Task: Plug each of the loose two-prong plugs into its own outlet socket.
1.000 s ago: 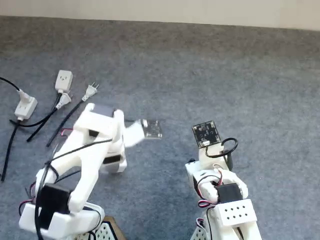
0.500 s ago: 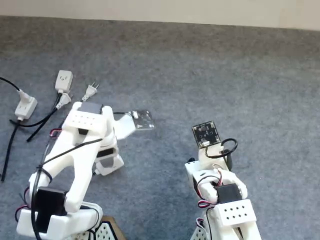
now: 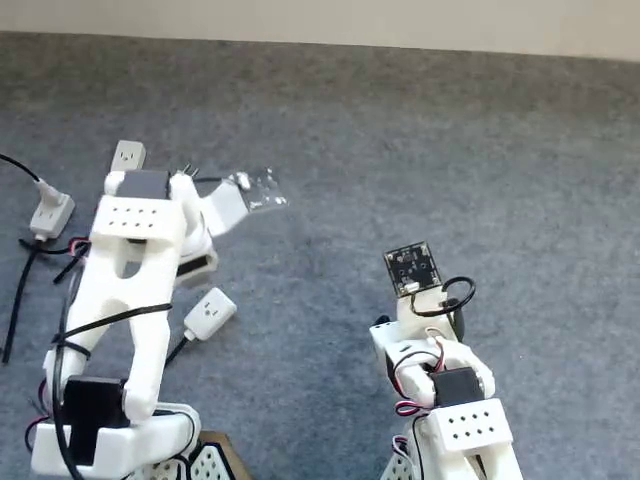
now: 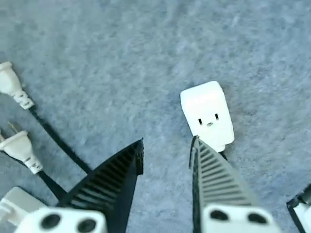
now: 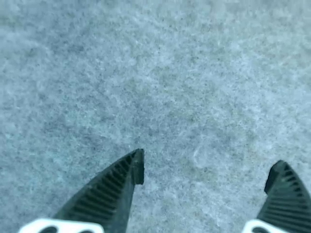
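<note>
My left fingers [image 4: 167,143] are spread, with nothing between them but grey carpet. Just past the tip of one finger lies a white outlet socket [image 4: 207,115], face up with its slots toward me. Whether the tip touches it I cannot tell. Off to the other side, well apart from that socket, two loose plugs lie on black cords: the farther plug [image 4: 9,86], and the nearer plug [image 4: 18,147] with its two prongs bare.

In the high view my left arm [image 3: 135,215] stretches over the far left of the carpeted worktop [image 3: 450,150]. The far socket [image 3: 127,155] lies just beyond the arm, and the prongs of a loose plug [image 3: 184,173] poke out just to the right of it. At the left edge lies the left socket [image 3: 50,213], with a plug on a black cord at its far end. The near socket [image 3: 211,312] lies just right of the arm, closer to its base, slots showing.

My right fingers [image 5: 209,160] are spread wide over carpet, holding nothing. My right arm [image 3: 440,375] sits folded at the near right — well apart from every socket and plug.
</note>
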